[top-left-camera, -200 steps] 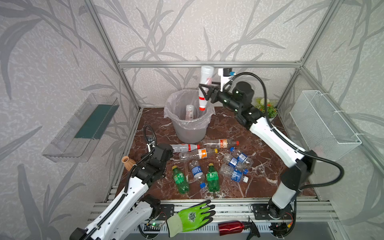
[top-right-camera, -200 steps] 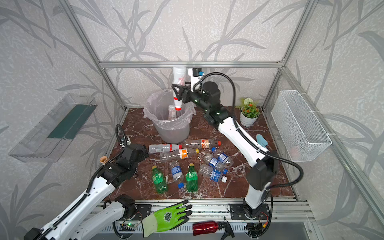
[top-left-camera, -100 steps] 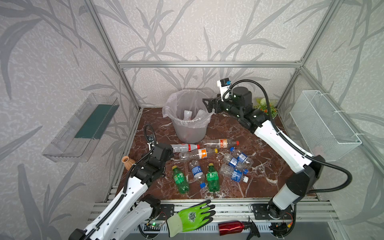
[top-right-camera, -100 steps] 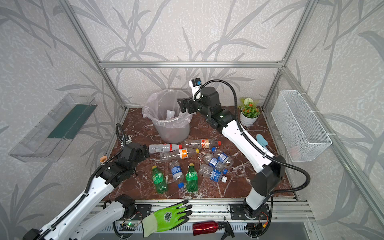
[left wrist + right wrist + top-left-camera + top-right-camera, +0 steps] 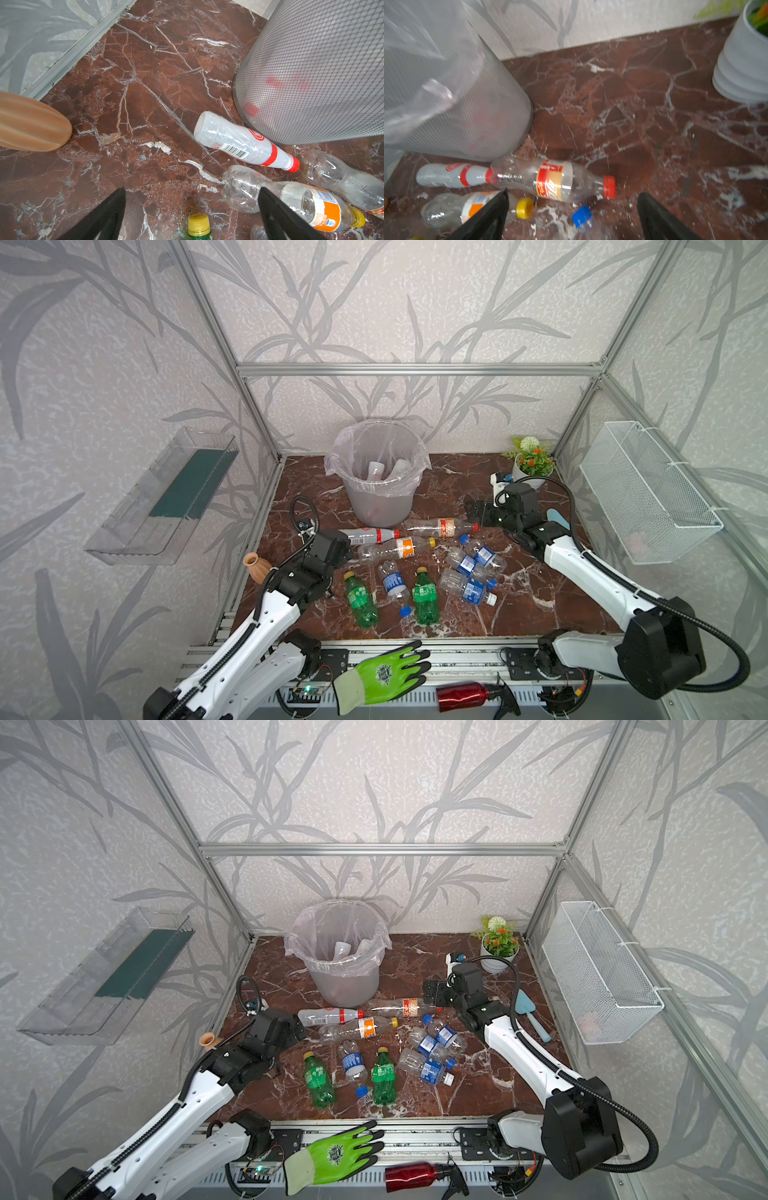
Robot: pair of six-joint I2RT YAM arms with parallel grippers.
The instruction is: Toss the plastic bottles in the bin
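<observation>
Left gripper is hovering wide open and empty over the near-left end of the plastic bottles, probably lining up on the orange-label bottle. Bottles are lying scattered on the table in front of the bin; two seem to be sitting inside it, bag blurs them. Right gripper is hanging open, empty, well above the red-cap bottle, handy for the next grab.

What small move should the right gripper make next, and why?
Probably lower the right gripper onto the clear red-capped bottle and close on it. Its jaws stand open and empty, this bottle lies on its side just ahead of them near the bin, and nothing covers it.
</observation>
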